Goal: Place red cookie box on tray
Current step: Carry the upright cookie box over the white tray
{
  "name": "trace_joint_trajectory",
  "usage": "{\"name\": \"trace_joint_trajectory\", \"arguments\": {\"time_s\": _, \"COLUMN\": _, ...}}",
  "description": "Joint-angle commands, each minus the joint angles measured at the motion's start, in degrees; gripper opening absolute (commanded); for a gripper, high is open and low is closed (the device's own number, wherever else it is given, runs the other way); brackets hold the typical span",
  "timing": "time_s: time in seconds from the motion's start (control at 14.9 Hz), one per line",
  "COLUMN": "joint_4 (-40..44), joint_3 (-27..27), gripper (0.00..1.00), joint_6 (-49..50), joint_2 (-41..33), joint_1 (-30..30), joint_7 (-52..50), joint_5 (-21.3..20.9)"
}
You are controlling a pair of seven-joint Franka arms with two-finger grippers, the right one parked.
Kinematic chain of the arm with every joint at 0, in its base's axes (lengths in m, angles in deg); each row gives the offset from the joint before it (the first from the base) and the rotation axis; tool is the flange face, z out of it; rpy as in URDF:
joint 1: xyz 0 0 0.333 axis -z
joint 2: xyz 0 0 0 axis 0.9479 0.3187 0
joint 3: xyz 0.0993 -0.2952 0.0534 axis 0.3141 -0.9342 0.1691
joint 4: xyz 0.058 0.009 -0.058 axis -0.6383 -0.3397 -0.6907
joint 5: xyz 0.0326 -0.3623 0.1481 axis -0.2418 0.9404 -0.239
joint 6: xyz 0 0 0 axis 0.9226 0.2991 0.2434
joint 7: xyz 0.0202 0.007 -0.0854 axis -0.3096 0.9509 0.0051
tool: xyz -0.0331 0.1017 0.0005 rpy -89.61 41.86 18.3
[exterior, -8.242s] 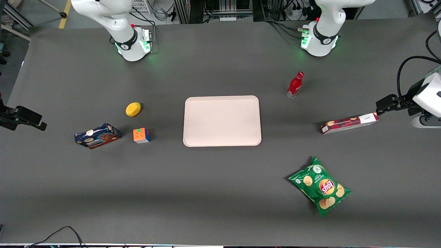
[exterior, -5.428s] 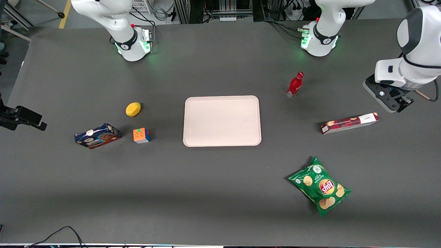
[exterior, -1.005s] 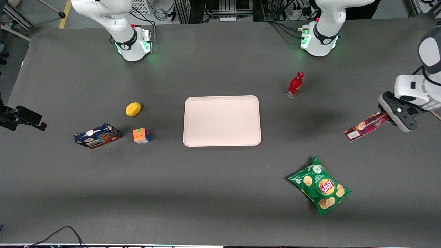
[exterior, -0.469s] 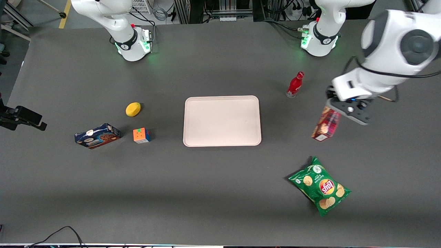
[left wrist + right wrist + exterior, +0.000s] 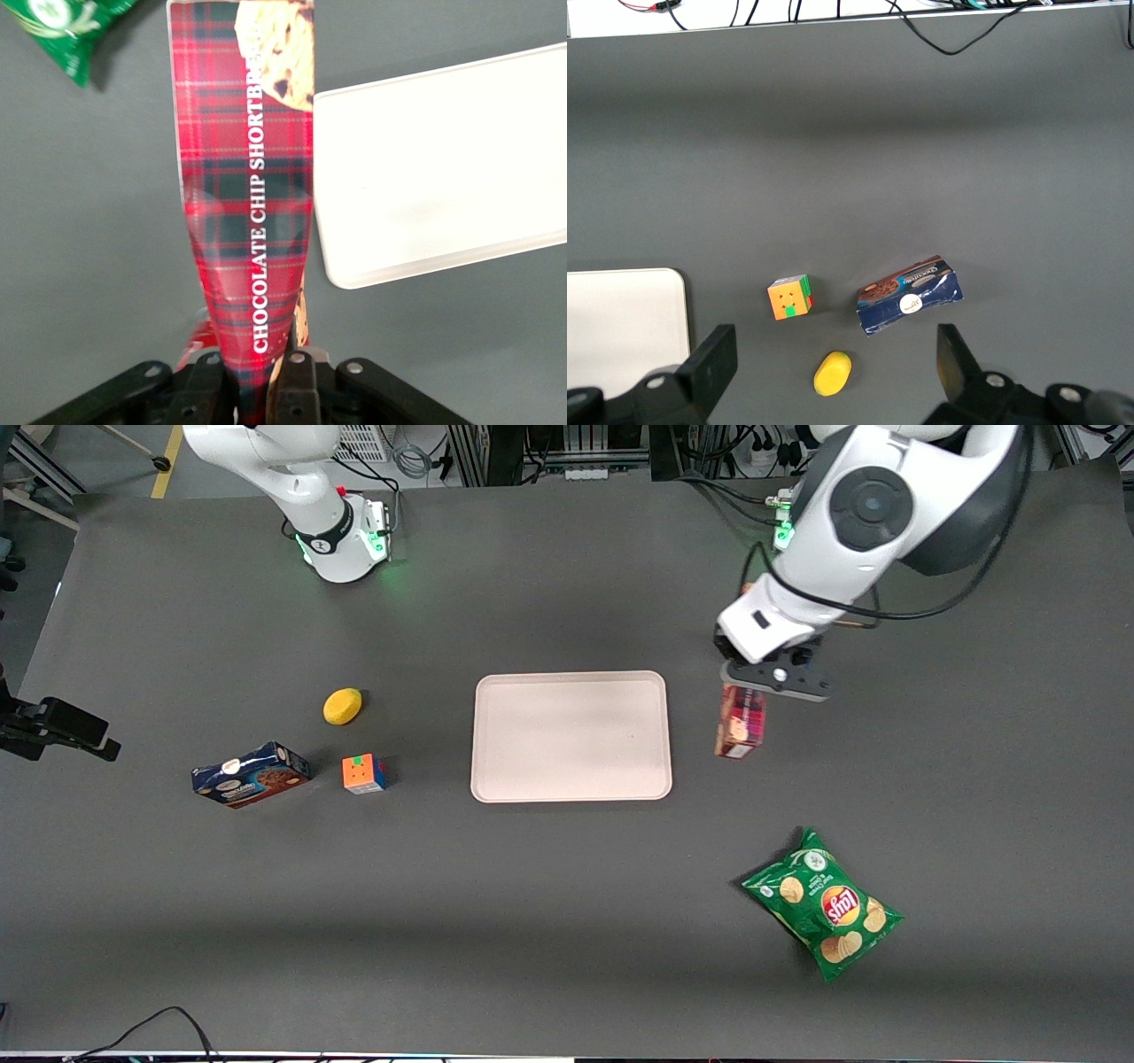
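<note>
- The gripper covers the upper end of the red box in the front view, so the grip is hidden there.
- In the left wrist view, the box and the tray run past the picture's edge.
- The chip bag shows only a corner.
- The red bottle is hidden by the arm.

The gripper hangs above the table, just beside the tray, toward the working arm's end. It holds the red cookie box by one end, with the box sticking out sideways above the table. The chips bag lies nearer the front camera. The puzzle cube, lemon and blue cookie box lie toward the parked arm's end.
</note>
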Motion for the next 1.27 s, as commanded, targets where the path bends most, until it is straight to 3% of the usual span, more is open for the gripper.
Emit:
{"name": "trace_joint_trajectory", "arguments": {"time_s": 0.0, "joint_4": 0.1, "joint_3": -6.1, "gripper": 0.03, "joint_6": -4.2, "joint_2": 2.4, "joint_1": -0.3, "joint_7": -13.2, "joint_5": 0.9}}
{"name": "trace_joint_trajectory", "arguments": {"time_s": 0.13, "joint_4": -0.6, "joint_3": -9.8, "gripper": 0.04, "joint_6": -8.1, "joint_2": 4.7, "joint_1": 0.1, "joint_7": -21.5, "joint_5": 0.3}}
{"name": "trace_joint_trajectory", "arguments": {"time_s": 0.27, "joint_4": -1.8, "joint_3": -11.5, "gripper": 0.04, "joint_6": -11.5, "joint_2": 6.9, "joint_1": 1.3, "joint_7": -27.8, "joint_5": -2.9}}
{"name": "trace_joint_trajectory", "arguments": {"time_s": 0.54, "joint_4": -4.9, "joint_3": -15.1, "gripper": 0.04, "joint_6": -17.4, "joint_2": 13.6, "joint_1": 2.5, "joint_7": -38.3, "joint_5": -15.4}}
{"name": "trace_joint_trajectory", "arguments": {"time_s": 0.8, "joint_4": -5.1, "joint_3": -15.1, "gripper": 0.04, "joint_6": -21.8, "joint_2": 20.4, "joint_1": 4.1, "joint_7": -45.2, "joint_5": -24.4}}
{"name": "trace_joint_trajectory", "arguments": {"time_s": 1.07, "joint_4": -5.1, "joint_3": -15.1, "gripper": 0.04, "joint_6": -24.9, "joint_2": 27.7, "joint_1": 4.6, "joint_7": -53.3, "joint_5": -38.0}}
{"name": "trace_joint_trajectory", "arguments": {"time_s": 1.21, "joint_4": -5.0, "joint_3": -15.1, "gripper": 0.06, "joint_6": -26.2, "joint_2": 29.9, "joint_1": 4.6, "joint_7": -54.9, "joint_5": -40.8}}
